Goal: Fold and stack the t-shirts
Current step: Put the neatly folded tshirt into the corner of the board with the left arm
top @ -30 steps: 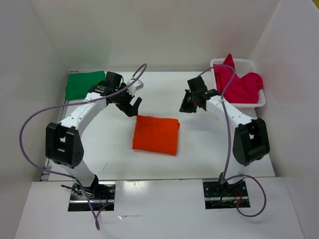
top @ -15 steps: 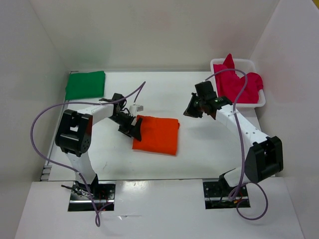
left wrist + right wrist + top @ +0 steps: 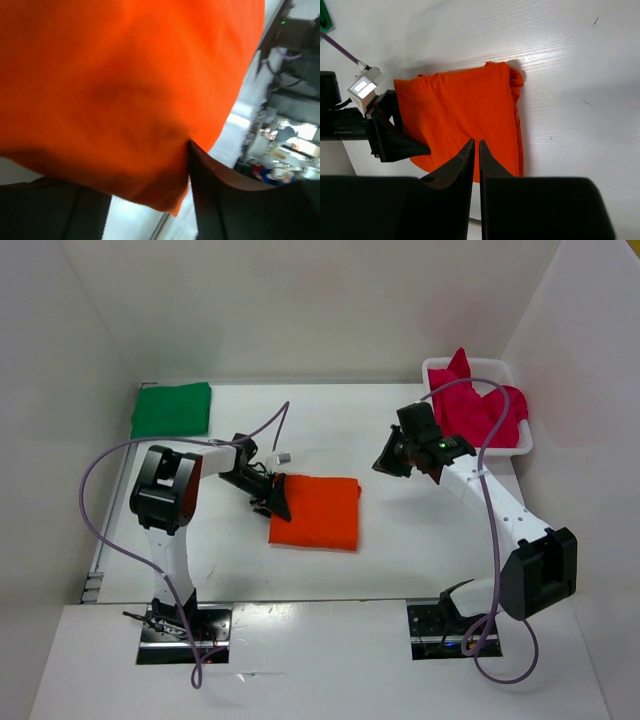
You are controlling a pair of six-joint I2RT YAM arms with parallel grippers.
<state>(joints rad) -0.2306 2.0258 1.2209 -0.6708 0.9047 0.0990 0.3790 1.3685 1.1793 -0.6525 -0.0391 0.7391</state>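
The folded orange shirt [image 3: 318, 512] lies mid-bench [image 3: 420, 545], slightly longer left to right. The left end effector [image 3: 272, 498] sits at its left edge, so the cloth extends rightward from it. Its fingers seem to straddle the hem, but I cannot tell whether they pinch it. The right end effector [image 3: 390, 462], pressed together and empty, hovers farther right. Beyond lie the green shirt [image 3: 172, 409] far left and the magenta shirt [image 3: 480, 410] in the basket [image 3: 505, 366] far right.

Green t-shirt [image 3: 171, 409]: folded flat, a neat rectangle at the table's [image 3: 400, 540] far left corner.
Orange t-shirt [image 3: 320, 512]: folded flat, roughly square, mid-table, right edge slightly bunched.
Magenta-red t-shirt [image 3: 478, 410]: unfolded, crumpled, heaped in the basket [image 3: 495, 364] far right, spilling over its rim.
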